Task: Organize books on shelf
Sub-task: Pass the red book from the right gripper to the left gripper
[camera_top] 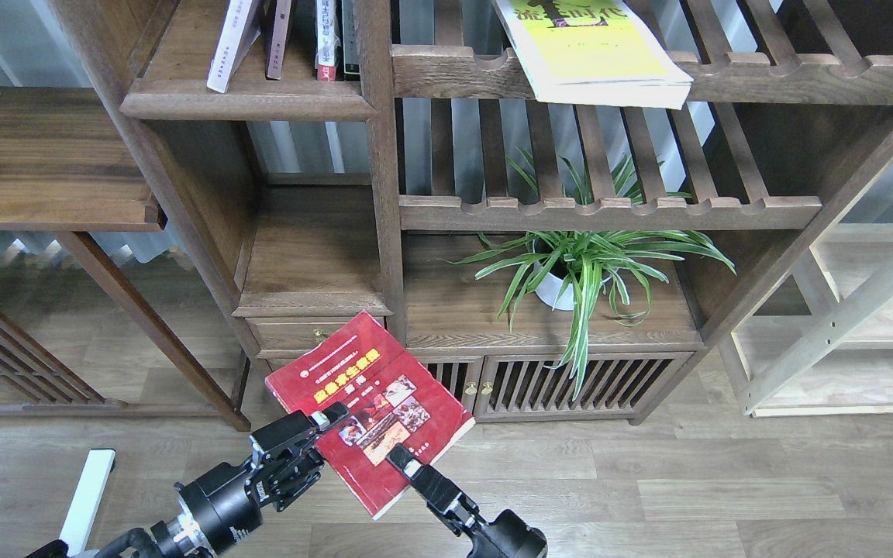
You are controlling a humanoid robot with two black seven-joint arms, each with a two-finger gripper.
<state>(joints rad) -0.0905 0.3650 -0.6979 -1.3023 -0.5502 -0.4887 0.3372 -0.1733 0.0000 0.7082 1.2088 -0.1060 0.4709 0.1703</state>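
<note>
The dark red book [361, 387] with a yellow band hangs in the air in front of the low cabinet, cover up and tilted. My right gripper [400, 466] is shut on its near edge, with one finger lying on the cover. My left gripper [322, 438] is at the book's left edge, its jaws apart and its upper finger [332, 418] over the cover. The yellow-green book [594, 46] lies on a slatted rack at the top. The lavender-white book [228, 43] leans on the shelf [249, 101] at the upper left.
Several thin books [326, 39] stand on the shelf beside an upright post [384, 155]. A potted spider plant [578, 267] sits on the cabinet top [462, 310]. A small drawer and slatted doors lie behind the red book. A pale wooden rack [842, 325] stands at the right.
</note>
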